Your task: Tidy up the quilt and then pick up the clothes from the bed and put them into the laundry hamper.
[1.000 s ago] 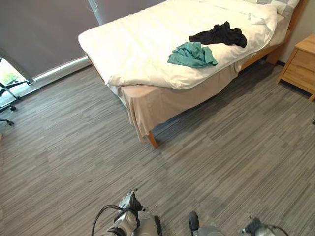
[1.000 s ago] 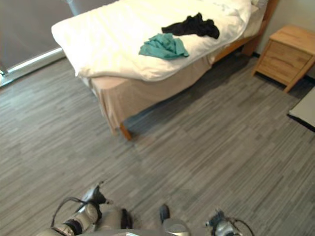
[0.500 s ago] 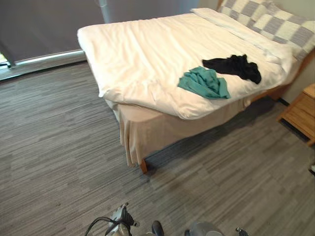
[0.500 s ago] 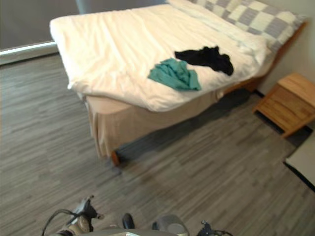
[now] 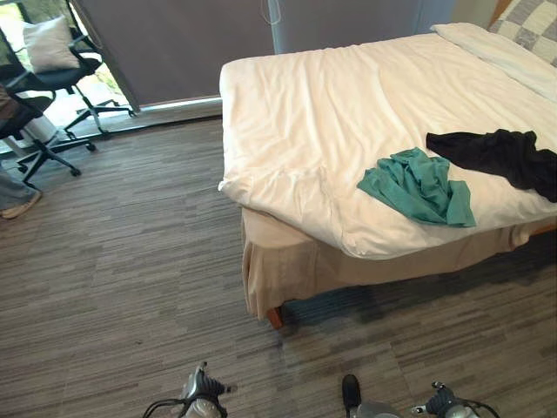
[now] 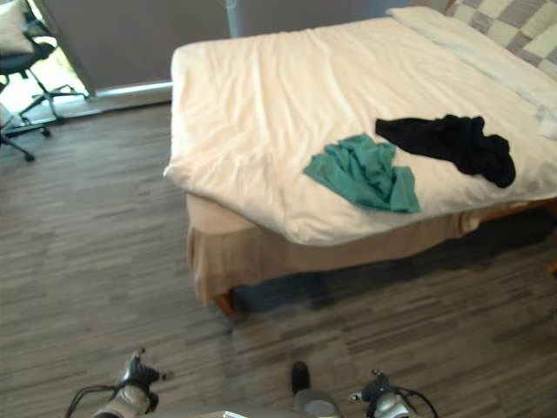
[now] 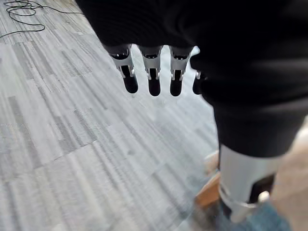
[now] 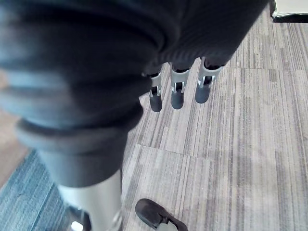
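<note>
A cream quilt covers the bed, rumpled near its foot corner and hanging over the near side. On it, close to the near edge, lies a crumpled teal garment. A black garment lies just beyond it toward the checked pillows. My left hand hangs over the grey floor with straight fingers, holding nothing. My right hand hangs the same way, open and empty. Both are well short of the bed.
A beige bed skirt and a wooden bed leg face me. Black office chairs, one with a cushion, stand at the far left by a dark blind. A person's shoe shows at the left edge.
The whole picture has shifted, so the camera has moved: the bed now sits further right and the chairs have come into sight. The quilt and both garments lie as before.
</note>
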You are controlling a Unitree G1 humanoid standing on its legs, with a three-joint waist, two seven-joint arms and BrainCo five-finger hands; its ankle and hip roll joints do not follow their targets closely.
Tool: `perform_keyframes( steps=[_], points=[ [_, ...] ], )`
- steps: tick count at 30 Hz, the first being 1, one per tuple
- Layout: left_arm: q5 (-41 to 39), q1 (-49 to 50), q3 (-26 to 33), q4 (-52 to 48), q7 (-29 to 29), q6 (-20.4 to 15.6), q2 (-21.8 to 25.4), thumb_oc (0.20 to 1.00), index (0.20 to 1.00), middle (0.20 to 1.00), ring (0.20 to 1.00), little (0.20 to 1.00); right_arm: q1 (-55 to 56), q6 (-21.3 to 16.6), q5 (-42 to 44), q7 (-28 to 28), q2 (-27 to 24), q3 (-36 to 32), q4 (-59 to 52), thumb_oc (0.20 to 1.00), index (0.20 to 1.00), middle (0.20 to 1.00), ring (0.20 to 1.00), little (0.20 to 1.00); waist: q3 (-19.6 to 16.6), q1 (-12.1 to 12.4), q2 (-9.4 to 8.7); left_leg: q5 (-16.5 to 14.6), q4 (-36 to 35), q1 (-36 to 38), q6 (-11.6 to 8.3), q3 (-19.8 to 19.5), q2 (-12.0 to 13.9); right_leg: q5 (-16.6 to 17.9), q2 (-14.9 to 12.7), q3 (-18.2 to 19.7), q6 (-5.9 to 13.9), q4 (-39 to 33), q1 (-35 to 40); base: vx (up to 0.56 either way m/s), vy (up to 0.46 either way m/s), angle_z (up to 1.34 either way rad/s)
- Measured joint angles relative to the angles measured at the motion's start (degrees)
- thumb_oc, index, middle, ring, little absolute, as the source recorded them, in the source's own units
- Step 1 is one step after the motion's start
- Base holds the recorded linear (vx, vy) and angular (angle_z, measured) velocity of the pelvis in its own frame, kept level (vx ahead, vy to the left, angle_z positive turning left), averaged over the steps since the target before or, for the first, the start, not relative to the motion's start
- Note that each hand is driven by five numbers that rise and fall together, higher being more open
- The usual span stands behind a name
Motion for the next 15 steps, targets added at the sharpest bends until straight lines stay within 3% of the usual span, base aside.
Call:
perform_keyframes(
  steps=[2,5,6,7,11,15],
  points=[
    [-2.6,0.5,2.4,-9.7,4.5,-1.4,0.8,1.0,1.0,1.0,1.0,1.0,2.3,-1.0,0.0,-0.8,-1.3,0.0,-1.9,1.0,1.0,1.0,1.0,1.0,0.0,-0.2,1.96,0.9,0.3,-1.0,-0.57,0.1,1.2,-0.2,0.9,-0.4,0.15,-0.1,0.0,0.07,-0.026,0.03],
    [-1.8,-0.8,2.3,-20.9,8.7,-2.8,6.1,1.0,1.0,1.0,1.0,1.0,5.0,-1.4,0.0,-0.9,-1.8,-0.1,-2.2,1.0,1.0,1.0,1.0,1.0,0.1,-0.5,3.74,-1.8,0.2,-2.0,-0.49,-0.3,1.8,0.2,1.2,-1.2,1.02,-0.1,-0.9,0.07,-0.019,0.12],
    [-1.0,0.3,2.1,-32.1,9.5,-1.5,12.0,1.0,1.0,1.0,1.0,1.0,6.3,-1.9,0.0,-1.0,-2.0,-0.6,-2.0,1.0,1.0,1.0,1.0,1.0,1.2,-1.5,3.63,-2.4,0.2,-3.0,-0.43,-0.2,1.4,1.0,0.9,-1.0,2.11,-0.1,-1.6,0.0,0.0,0.0],
    [1.2,-0.5,2.4,-35.2,10.5,-2.5,15.1,1.0,1.0,1.0,1.0,1.0,7.2,-2.0,0.0,-1.0,-2.0,-1.0,-2.0,1.0,1.0,1.0,1.0,1.0,1.3,-1.5,3.52,-2.5,-0.1,-3.3,-0.23,-0.4,1.0,1.2,0.4,-1.1,2.36,-0.1,-2.1,0.03,0.013,-0.03],
    [5.4,-6.3,4.0,-35.2,12.9,-3.4,21.0,1.0,1.0,1.0,1.0,1.0,8.9,-1.7,1.1,-0.9,-2.1,-2.3,1.0,1.0,1.0,1.0,1.0,1.0,1.5,-2.6,4.53,-3.0,-0.1,-4.1,0.86,1.1,-0.1,1.7,-0.5,0.4,3.25,-0.1,-3.8,0.0,0.028,-0.18],
    [9.2,-18.4,-3.6,-30.9,12.4,-1.9,23.0,1.0,1.0,1.0,1.0,1.0,7.4,-2.1,3.3,-0.9,-2.2,-2.1,0.6,1.0,1.0,1.0,1.0,1.0,2.2,-4.0,3.54,-2.1,-0.1,-6.2,0.53,4.7,-0.8,2.8,-0.3,3.6,4.36,-0.1,-8.1,-0.02,0.046,-0.46]
  ],
)
